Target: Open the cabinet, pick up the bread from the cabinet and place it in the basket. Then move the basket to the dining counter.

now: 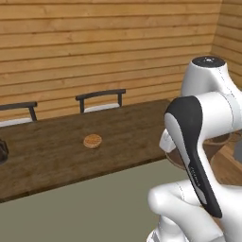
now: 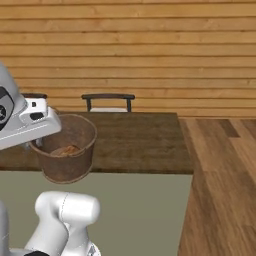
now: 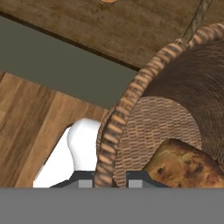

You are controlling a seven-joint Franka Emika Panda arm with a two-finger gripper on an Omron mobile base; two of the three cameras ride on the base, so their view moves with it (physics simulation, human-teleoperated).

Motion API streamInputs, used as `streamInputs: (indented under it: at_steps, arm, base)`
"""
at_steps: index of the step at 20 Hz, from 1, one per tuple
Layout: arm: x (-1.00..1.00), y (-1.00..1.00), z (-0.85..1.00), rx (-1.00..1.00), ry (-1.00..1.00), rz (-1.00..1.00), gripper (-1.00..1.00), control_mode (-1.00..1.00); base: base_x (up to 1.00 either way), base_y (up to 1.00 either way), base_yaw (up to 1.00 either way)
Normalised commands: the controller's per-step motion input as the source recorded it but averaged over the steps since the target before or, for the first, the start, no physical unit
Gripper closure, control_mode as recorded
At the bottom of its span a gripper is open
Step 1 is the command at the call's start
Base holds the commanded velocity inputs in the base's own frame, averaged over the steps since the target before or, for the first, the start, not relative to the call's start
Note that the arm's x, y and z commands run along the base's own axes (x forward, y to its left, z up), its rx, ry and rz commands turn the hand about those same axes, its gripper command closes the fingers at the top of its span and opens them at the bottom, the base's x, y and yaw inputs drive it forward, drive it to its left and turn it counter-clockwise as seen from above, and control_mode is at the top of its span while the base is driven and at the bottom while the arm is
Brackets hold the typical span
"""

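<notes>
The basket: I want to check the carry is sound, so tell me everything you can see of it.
The basket is a round, slightly tapered tub of brown woven wicker with a braided rim and a braided handle. It stands upright, apparently lifted at the near edge of the dining counter. The gripper is shut on its rim, one finger inside the wall, one outside. The bread, brown and crusty, lies on its woven floor.

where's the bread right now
The bread lies inside the basket, which the gripper holds by its rim at the near edge of the dining counter.
</notes>
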Motion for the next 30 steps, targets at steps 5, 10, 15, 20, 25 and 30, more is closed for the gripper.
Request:
streamInputs:
  at_steps: [5,10,15,20,25,30]
  arm:
    - [0.0,0.0,0.0,0.0,0.0,0.0,1.0,1.0]
    - [0.0,0.0,0.0,0.0,0.0,0.0,1.0,1.0]
    - [0.73,0.07,-0.02,-0.01,0.0,0.0,1.0,-1.0]
    - [0.82,0.0,-0.1,0.0,-0.06,0.0,1.0,-1.0]
    - [0.88,0.0,-0.16,0.0,-0.14,0.0,1.0,-1.0]
    - [0.94,-0.03,-0.44,0.0,-0.11,0.0,1.0,-1.0]
  base:
    - [0.49,0.14,0.0]
    - [0.38,0.04,0.0]
    - [0.0,0.0,0.0]
    - [0.0,0.0,0.0]
    - [0.0,0.0,0.0]
    - [0.0,0.0,0.0]
